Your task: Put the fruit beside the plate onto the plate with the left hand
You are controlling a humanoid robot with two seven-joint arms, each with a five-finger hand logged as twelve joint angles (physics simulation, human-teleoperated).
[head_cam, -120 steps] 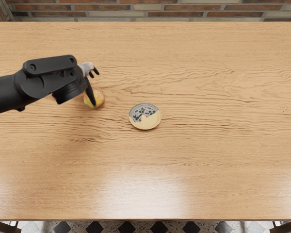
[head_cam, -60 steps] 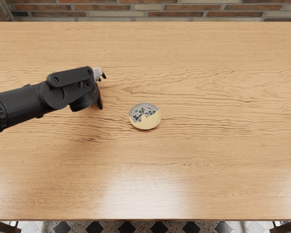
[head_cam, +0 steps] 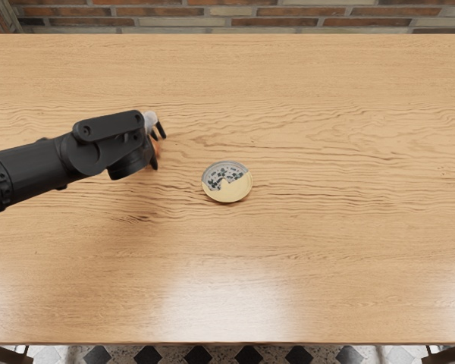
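1. The left robot hand point(head_cam: 145, 144) sits over the fruit point(head_cam: 158, 151); whether it grips, I cannot tell.
2. Fruit, mostly hidden, lies on the surface point(head_cam: 326, 250) left of the plate point(head_cam: 227, 182), near but apart.
3. Likely light, firm, smooth and apt to roll; wrap its widest girth.
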